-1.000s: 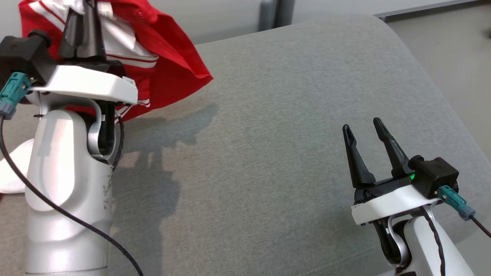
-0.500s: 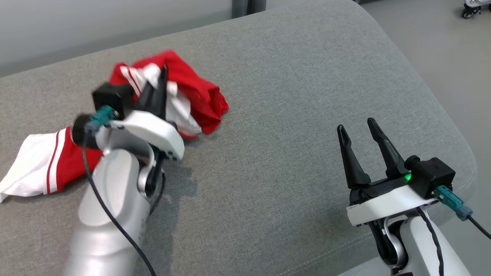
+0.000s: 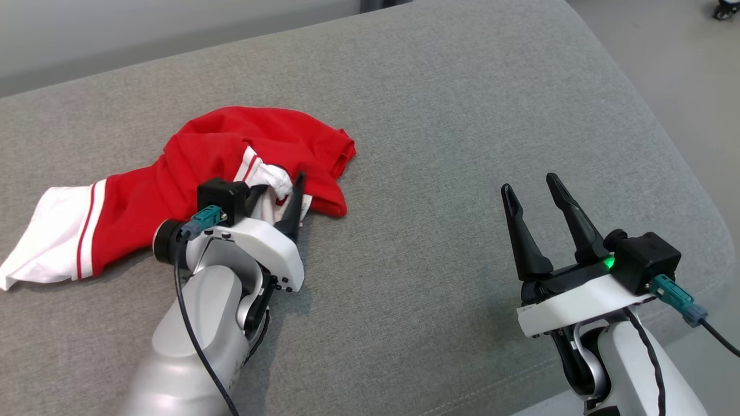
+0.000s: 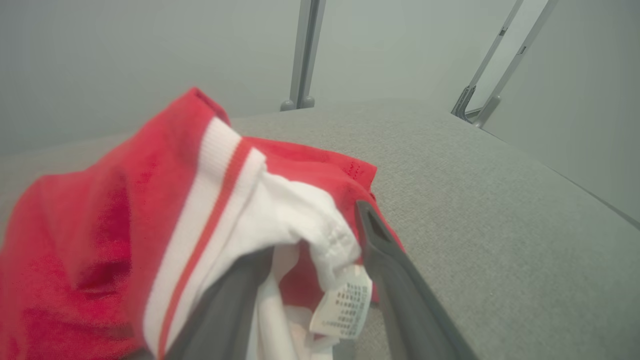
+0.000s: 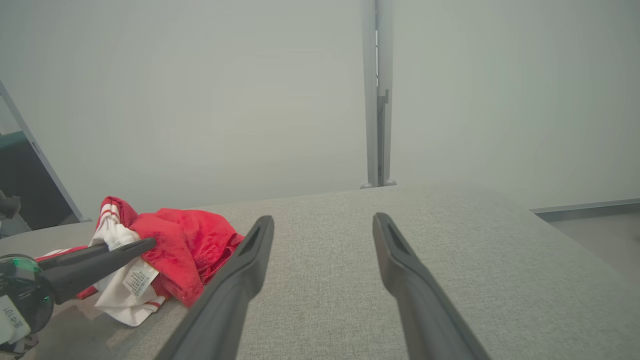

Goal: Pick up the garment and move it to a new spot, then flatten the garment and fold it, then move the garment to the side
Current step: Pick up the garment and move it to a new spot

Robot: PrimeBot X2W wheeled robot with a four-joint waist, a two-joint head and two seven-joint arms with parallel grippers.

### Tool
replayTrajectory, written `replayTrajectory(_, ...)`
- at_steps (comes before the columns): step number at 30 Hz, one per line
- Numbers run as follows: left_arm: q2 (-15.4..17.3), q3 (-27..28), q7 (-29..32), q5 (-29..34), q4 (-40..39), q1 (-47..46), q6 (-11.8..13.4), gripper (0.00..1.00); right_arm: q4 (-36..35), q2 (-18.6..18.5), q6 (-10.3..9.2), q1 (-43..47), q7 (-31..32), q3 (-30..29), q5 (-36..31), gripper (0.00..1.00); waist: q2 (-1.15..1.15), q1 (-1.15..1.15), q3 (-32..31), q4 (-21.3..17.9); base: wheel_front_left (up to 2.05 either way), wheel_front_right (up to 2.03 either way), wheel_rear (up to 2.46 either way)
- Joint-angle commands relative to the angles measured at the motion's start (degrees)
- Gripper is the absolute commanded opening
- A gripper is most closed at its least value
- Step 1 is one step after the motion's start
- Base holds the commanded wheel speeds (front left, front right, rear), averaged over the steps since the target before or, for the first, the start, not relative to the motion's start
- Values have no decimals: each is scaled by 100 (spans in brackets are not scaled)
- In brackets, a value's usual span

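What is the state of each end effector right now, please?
Left end effector: open, with white fabric of the red and white shirt between its fingers, not clamped.
Right end effector: open, holding nothing.

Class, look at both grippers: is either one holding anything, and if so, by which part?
Nothing is gripped. The left gripper stands open astride the white trim of the garment; the right gripper is open and empty.
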Motion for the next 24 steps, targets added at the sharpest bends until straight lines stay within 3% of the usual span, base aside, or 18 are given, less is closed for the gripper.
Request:
replayTrajectory(1, 109, 77, -149, 76, -228, -254, 108, 100, -93, 12, 8, -75, -66, 109, 10, 100, 0, 0, -44, 78, 0, 0, 0)
replayTrajectory(6, 109, 194, -320, -60, -813, -70, 102, 100, -36, 13, 8, -42, -66, 282, 19, 100, 0, 0, -216, 261, 0, 0, 0)
replayTrajectory(14, 248, 50, -190, -481, -1913, 823, -194, 100, 114, 13, 8, 94, -66, 384, -106, 100, 0, 0, -668, 787, 0, 0, 0)
replayTrajectory(19, 536, 371, -262, -494, -2882, 1596, 196, 100, 102, 13, 8, 220, -66, 241, -243, 100, 0, 0, -847, 1182, 0, 0, 0)
replayTrajectory(24, 623, 683, -327, -387, -3652, 2311, 601, 100, 93, 13, 8, 376, -66, 135, -354, 100, 0, 0, -968, 1446, 0, 0, 0)
